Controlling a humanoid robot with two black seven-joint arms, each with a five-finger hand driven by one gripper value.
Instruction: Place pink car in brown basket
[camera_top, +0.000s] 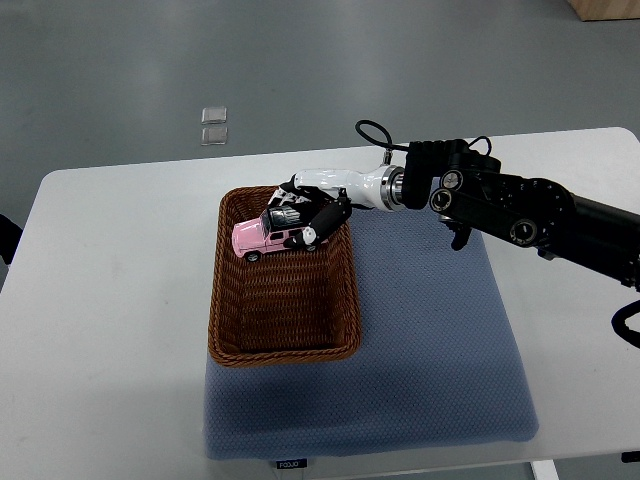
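Note:
The pink toy car (262, 237) is over the far end of the brown wicker basket (284, 349), tilted with its front toward the left. My right hand (303, 212) comes in from the right on a black arm and has its fingers curled around the car's rear and roof. I cannot tell whether the car touches the basket floor. The left arm does not show.
The basket lies on a blue-grey mat (440, 340) spread over a white table (110, 300). Two small clear squares (213, 125) lie on the grey floor beyond the table's far edge.

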